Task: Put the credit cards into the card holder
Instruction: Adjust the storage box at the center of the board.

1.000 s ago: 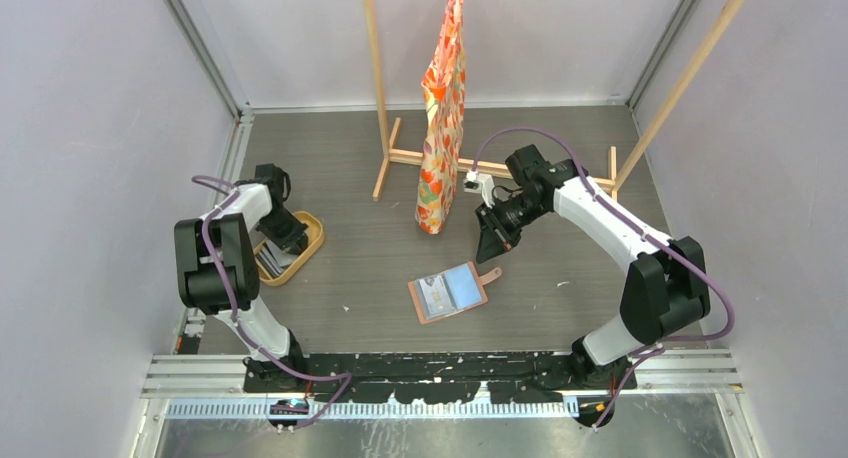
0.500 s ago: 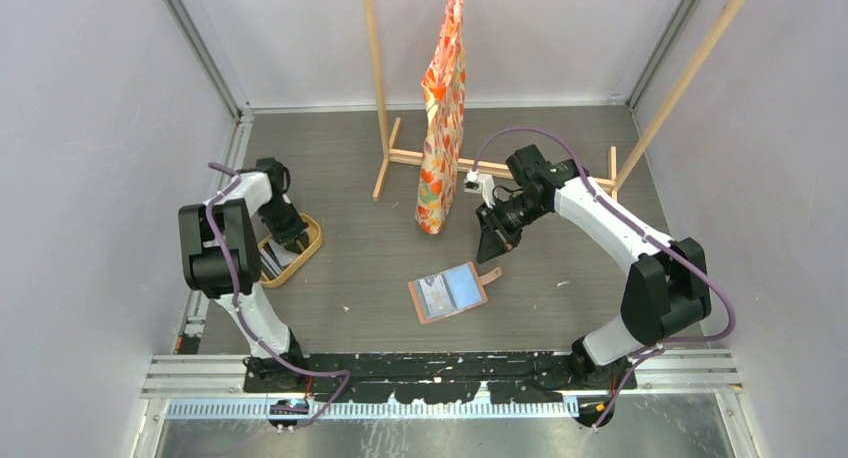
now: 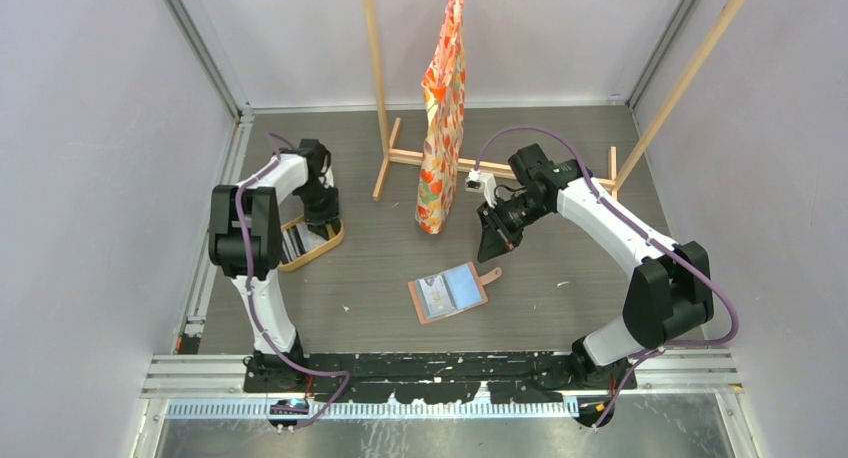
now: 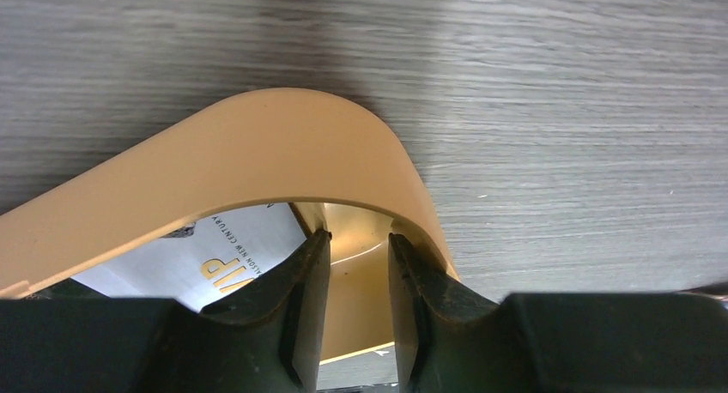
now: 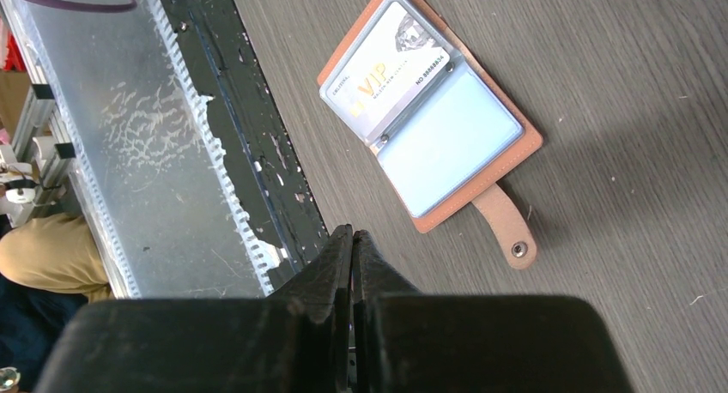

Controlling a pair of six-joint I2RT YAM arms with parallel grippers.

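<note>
Card holder (image 5: 500,221) holds 1 card (image 5: 386,71), tray (image 4: 257,144) others (image 4: 215,260); left pincer (image 4: 358,237) spread, right pincer (image 5: 352,232) closed.

We see a dark grey wood-grain table (image 3: 380,268) with three things directly on it. The card holder (image 3: 449,292) lies open and flat, inside up, near the middle toward the near edge, snap tab pointing far-right; the oval yellow-rimmed tray (image 3: 310,261) sits well apart from it at the left side. The feet and crossbar of a wooden rack (image 3: 404,158) stand at the far side, and a few white specks (image 3: 346,309) dot the surface.
</note>
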